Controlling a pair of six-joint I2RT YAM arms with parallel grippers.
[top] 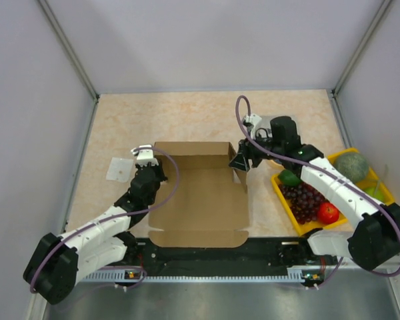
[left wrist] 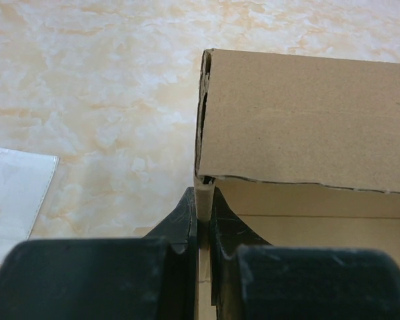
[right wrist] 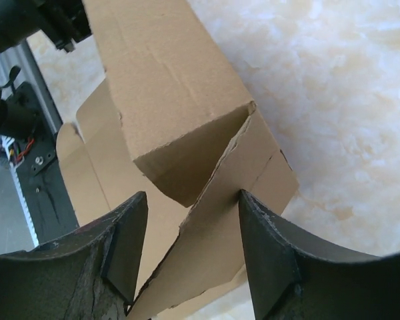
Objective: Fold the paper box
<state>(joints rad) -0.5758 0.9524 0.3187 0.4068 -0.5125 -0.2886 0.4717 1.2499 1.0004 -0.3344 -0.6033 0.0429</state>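
Box [top: 200, 200] sits mid-surface [top: 207, 117] between the two arms. Its base panel is flat, the back wall is folded upright, and the front flap lies flat at the near edge.

Left end effector [left wrist: 203, 200] is at the box's back-left corner. Fingers [left wrist: 180, 223] are closed down to a sliver, pinching the thin edge of the left side panel.

Right end effector [right wrist: 193, 197] is at the back-right corner, spread wide. It straddles the right side flap, which stands tilted between the fingers [right wrist: 267, 253]. Can't tell whether either pad touches it, and nothing is clamped.

White packet [top: 119, 169] lies left of the box, apart from it. Yellow fruit tray [top: 285, 200] is to the right.
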